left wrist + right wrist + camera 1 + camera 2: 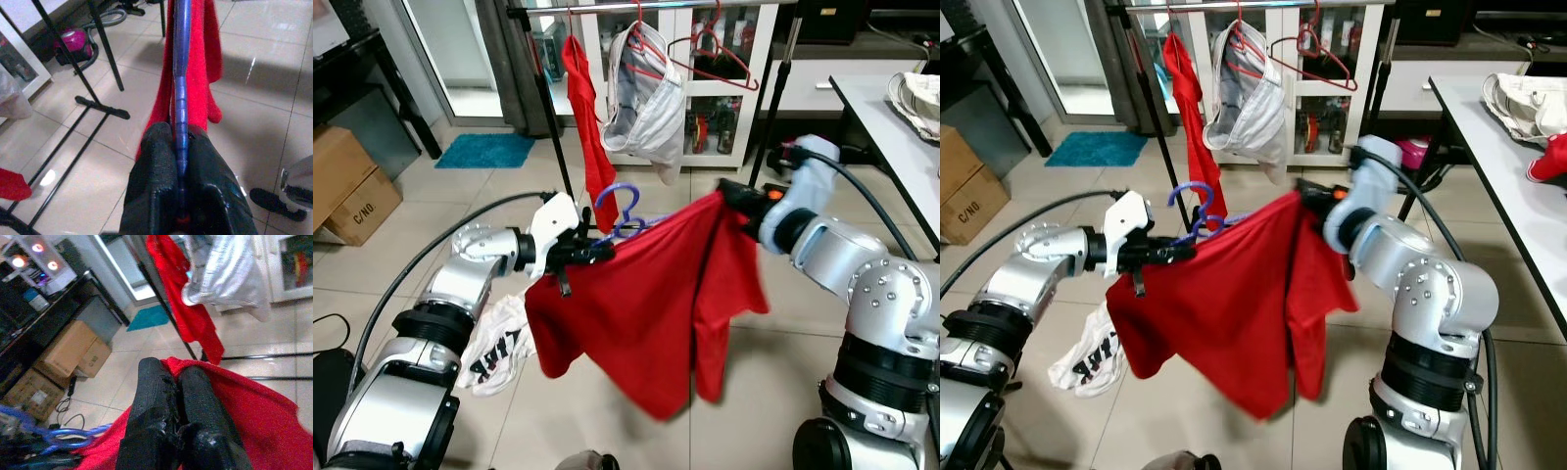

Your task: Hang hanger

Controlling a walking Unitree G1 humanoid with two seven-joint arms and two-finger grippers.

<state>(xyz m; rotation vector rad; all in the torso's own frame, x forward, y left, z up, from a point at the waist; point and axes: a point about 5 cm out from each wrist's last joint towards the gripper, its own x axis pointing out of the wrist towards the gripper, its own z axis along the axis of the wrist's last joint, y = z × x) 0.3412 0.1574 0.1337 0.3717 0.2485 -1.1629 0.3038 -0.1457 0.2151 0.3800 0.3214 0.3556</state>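
Here the left claw (178, 171) is pinching the blue hanger (619, 211), fingers pressed together on its bar, in front of the clothes rack (548, 117). The red shirt (646, 313) is draping from that hanger, and the right claw (178, 396) is pinching the shirt's far shoulder, holding it up higher than the left claw. A white garment (494, 352) is lying on the floor below the left claw.

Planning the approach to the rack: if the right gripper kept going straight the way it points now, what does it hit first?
Likely the red garment hanging on the clothes rack, which lies along the right gripper fingers' line, though depth is uncertain.
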